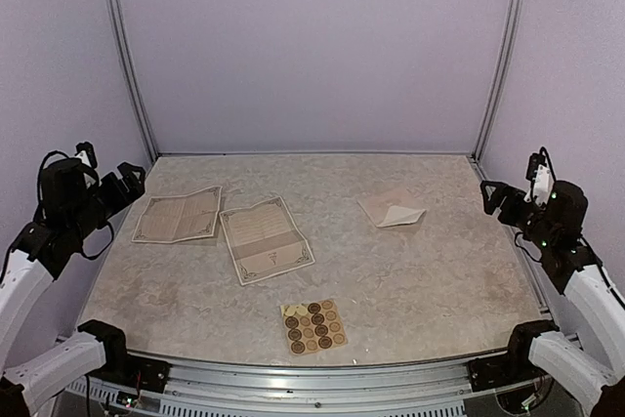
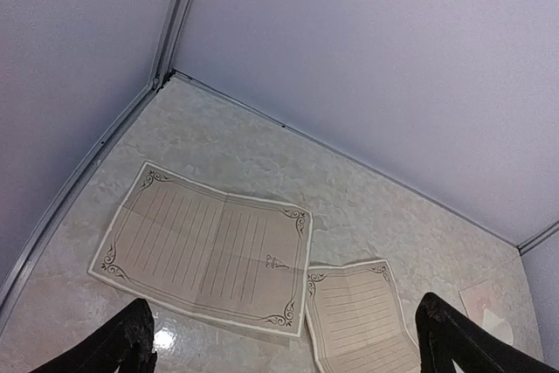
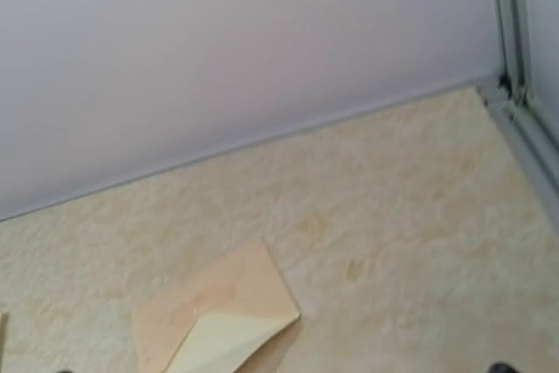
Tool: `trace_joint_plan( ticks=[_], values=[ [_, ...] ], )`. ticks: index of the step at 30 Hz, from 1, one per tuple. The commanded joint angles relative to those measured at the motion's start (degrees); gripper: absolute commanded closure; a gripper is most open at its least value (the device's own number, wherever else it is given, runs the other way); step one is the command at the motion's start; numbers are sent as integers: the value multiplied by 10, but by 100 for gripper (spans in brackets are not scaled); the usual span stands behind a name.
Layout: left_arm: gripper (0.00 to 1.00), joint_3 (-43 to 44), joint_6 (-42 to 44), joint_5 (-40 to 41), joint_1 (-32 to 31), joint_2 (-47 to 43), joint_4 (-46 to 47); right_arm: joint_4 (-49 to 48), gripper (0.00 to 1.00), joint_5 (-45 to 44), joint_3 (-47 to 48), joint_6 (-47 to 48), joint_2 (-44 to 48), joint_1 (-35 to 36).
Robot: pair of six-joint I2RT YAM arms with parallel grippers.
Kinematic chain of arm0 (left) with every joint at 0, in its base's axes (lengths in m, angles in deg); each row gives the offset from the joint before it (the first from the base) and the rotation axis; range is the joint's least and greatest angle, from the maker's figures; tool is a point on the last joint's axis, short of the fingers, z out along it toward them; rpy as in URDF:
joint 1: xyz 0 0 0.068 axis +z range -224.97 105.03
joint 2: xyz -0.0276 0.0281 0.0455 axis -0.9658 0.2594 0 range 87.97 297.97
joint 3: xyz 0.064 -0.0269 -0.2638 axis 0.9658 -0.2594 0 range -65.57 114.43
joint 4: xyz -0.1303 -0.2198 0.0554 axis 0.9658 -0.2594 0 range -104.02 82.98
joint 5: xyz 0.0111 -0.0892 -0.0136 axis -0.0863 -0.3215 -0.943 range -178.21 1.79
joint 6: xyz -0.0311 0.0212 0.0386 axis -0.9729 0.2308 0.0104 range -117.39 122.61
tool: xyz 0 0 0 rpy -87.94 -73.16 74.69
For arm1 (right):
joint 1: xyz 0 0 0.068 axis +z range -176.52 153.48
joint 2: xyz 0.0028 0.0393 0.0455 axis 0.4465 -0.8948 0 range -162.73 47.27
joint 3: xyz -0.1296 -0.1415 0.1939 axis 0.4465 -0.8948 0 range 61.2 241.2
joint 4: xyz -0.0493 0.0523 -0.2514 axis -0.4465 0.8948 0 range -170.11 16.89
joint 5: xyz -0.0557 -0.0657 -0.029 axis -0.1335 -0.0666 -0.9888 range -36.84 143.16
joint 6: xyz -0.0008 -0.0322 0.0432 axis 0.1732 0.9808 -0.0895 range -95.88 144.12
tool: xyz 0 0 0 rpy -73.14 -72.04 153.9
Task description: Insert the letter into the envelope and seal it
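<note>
Two tan lined letter sheets lie flat on the table's left half, one (image 1: 178, 215) far left and one (image 1: 266, 238) nearer the middle. Both also show in the left wrist view, the left sheet (image 2: 205, 242) and the other (image 2: 362, 316). The small pale tan envelope (image 1: 393, 208) lies right of centre with its whiter pointed flap showing; in the right wrist view it (image 3: 218, 312) sits at the lower left. My left gripper (image 1: 122, 190) is open and empty, raised above the table's left edge. My right gripper (image 1: 496, 200) is open and empty, raised at the right edge.
A tan sheet of round brown stickers (image 1: 313, 326) lies near the front edge, centre. Lilac walls with metal corner posts (image 1: 500, 56) enclose the marble-patterned table (image 1: 430, 280) at the back and sides.
</note>
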Motion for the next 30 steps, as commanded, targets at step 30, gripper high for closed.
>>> trace_joint_plan(
  ticks=[30],
  values=[
    [17, -258, -275, -60, -302, 125, 339, -51, 1, 163, 39, -111, -156, 211]
  ],
)
